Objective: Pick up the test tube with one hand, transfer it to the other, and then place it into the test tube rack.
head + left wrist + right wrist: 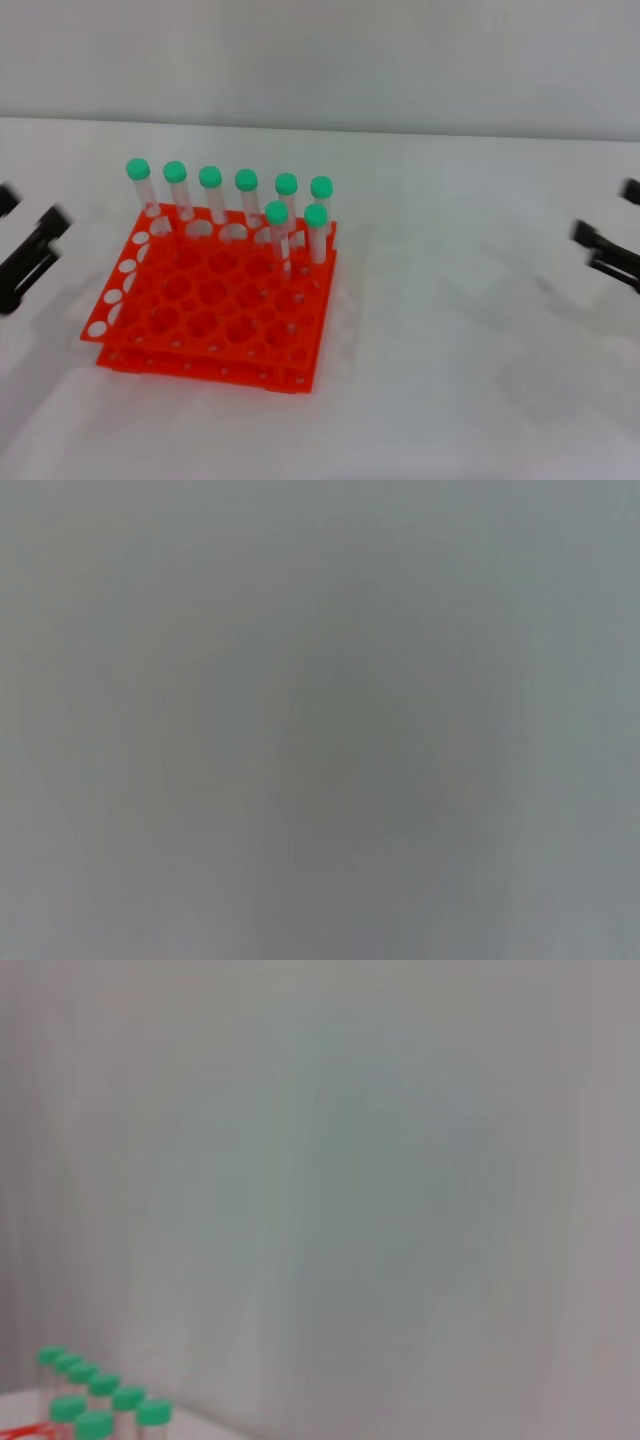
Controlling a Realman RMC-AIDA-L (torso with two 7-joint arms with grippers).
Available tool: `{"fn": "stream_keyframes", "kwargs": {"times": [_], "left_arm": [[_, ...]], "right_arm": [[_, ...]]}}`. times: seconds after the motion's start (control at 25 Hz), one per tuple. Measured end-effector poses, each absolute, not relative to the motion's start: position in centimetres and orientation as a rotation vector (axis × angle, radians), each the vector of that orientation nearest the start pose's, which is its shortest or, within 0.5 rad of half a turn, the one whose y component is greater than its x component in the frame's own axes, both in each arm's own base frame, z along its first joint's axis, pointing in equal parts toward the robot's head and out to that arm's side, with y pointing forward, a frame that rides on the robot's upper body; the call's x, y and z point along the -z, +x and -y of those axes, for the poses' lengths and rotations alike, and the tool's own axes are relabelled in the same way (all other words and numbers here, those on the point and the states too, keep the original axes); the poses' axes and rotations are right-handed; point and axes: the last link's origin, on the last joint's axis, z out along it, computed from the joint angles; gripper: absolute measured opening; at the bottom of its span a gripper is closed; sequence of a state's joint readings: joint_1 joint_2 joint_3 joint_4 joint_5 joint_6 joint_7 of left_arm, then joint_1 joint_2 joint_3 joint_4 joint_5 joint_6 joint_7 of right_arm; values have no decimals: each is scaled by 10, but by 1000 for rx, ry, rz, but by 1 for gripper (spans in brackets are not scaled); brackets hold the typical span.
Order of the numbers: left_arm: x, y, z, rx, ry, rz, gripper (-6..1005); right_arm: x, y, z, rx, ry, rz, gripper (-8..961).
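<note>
The orange-red test tube rack (205, 310) stands on the white table left of centre. Several clear test tubes with green caps (247, 180) stand upright in its far rows, two of them (316, 216) one row nearer at the right end. No tube lies loose on the table. My left gripper (38, 208) hovers at the left edge, open and empty, well apart from the rack. At the right edge my right gripper (602, 210) is also open and empty. The right wrist view catches the green caps (100, 1400) in a corner. The left wrist view shows only blank grey.
A white table (470, 380) stretches to the right of and in front of the rack. A pale wall (320, 50) runs along the back.
</note>
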State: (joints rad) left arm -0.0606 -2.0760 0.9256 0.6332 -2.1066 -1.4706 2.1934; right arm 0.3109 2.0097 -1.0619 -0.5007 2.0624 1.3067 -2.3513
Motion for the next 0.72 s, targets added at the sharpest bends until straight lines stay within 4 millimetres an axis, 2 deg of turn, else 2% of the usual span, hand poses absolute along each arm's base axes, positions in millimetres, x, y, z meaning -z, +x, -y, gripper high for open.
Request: {"fn": "stream_keyframes", "kwargs": {"times": [0.12,0.36,0.72], "left_arm": [[-60,-352,-224,1021,-1805,498,706],[-47,-360,-194,998,-1738,445,704],[-35,-360,-183,998,-1706,455,704]], "right_arm": [[-37,325,-299,-874,-2030,-316,859],[-38,346,-265,-862,-1938,-320,859],[-38,353,-253,-853,-1917,-334,859]]}}
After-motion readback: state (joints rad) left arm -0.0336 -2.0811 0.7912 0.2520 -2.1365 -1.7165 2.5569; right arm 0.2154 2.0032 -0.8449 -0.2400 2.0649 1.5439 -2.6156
